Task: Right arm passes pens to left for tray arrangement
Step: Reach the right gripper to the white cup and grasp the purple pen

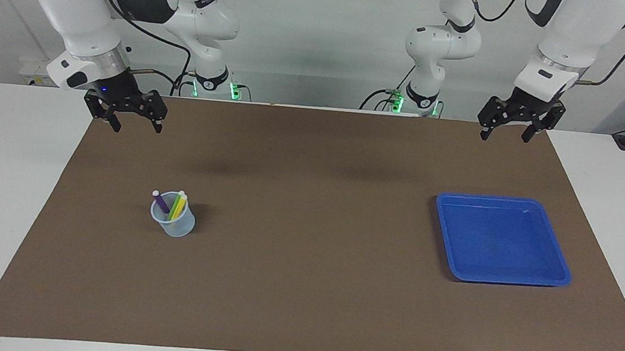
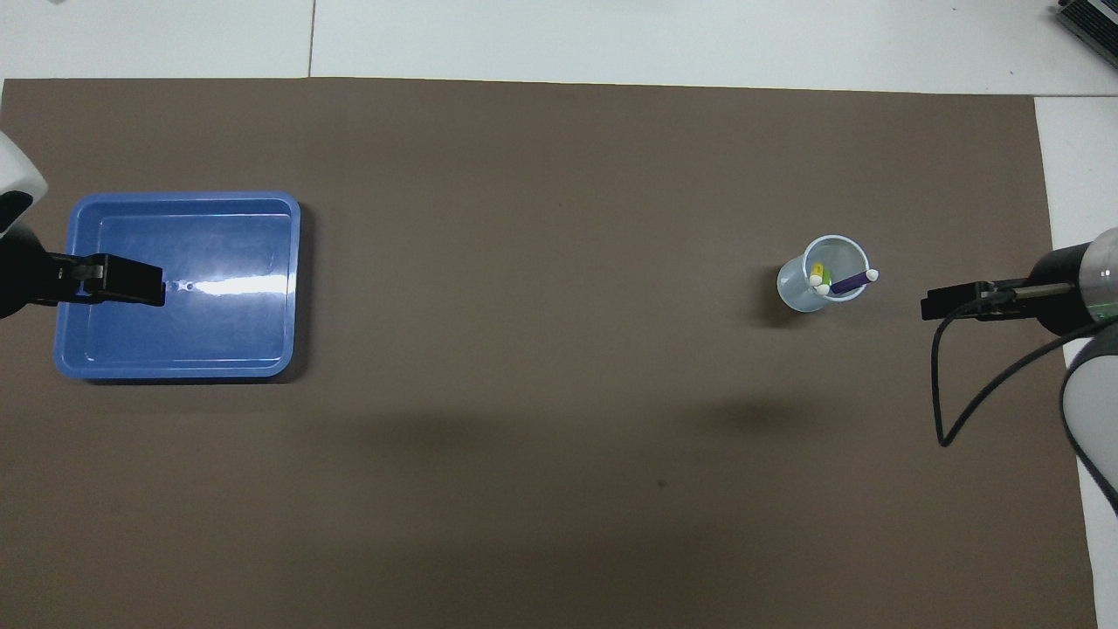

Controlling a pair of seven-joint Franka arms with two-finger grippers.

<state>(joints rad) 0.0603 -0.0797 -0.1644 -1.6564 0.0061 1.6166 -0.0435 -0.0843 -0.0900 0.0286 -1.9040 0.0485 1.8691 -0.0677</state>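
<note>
While the three pens (image 1: 170,205) stand in a translucent cup (image 1: 173,224) on the brown mat (image 1: 302,288) toward the right arm's end of the worktop, the right pincer (image 1: 132,124) hangs wide and empty above the mat. The left pincer (image 1: 504,133), also wide and empty, waits in the air at its own end, where the blue tray (image 1: 559,269) lies with nothing in it.

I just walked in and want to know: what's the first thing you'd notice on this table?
The bright blue tray jumps out first, lying bare on the brown mat toward the left arm's end. Toward the right arm's end stands a small clear cup holding the purple, green and yellow pens. The right claw and left claw hang open above opposite ends of the mat.
</note>
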